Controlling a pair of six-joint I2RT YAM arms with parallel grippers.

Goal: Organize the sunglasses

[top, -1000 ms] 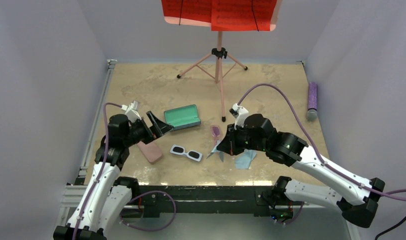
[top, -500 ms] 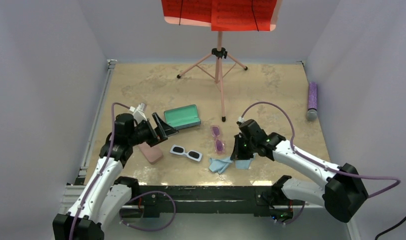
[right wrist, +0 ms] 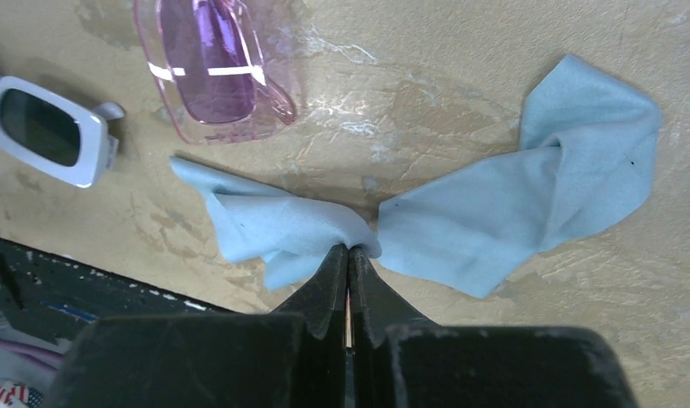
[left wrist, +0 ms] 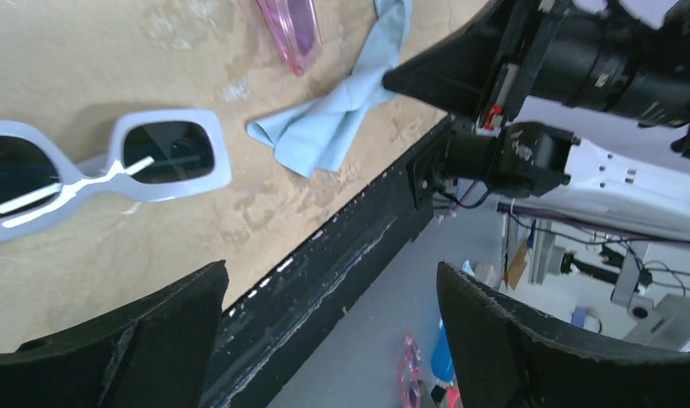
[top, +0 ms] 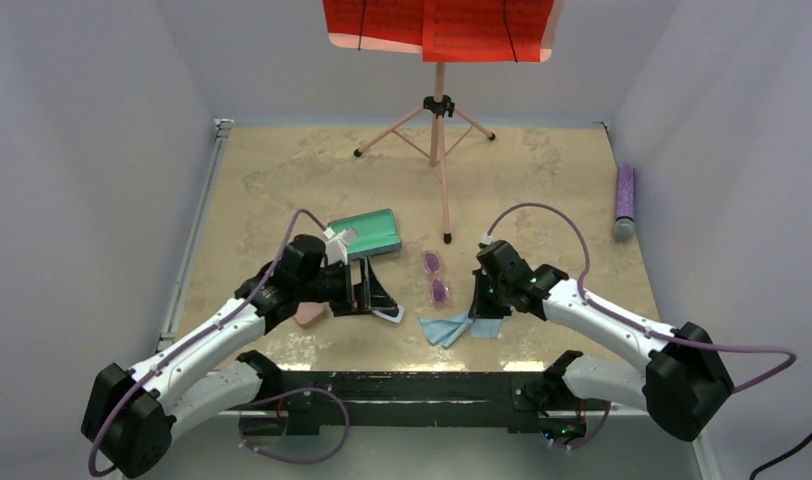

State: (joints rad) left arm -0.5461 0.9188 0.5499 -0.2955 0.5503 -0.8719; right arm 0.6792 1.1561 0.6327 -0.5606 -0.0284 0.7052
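Top view: high at the near side, looking down and forward over the whole table (top: 282, 170). Left wrist: close, low, slanted across the near table edge. Right wrist: closer still, aimed down. Shared by both wrist views: white sunglasses (left wrist: 112, 166), pink sunglasses (left wrist: 292, 30), cloth (left wrist: 342, 110).

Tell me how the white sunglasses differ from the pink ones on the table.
The white sunglasses have a chunky opaque frame; the pink sunglasses have a see-through one. The white pair's lenses are nearly black, the pink pair's a purple tint. In the top view the white pair is mostly hidden behind the left gripper, while the pink pair lies in the open. Both rest on the table.
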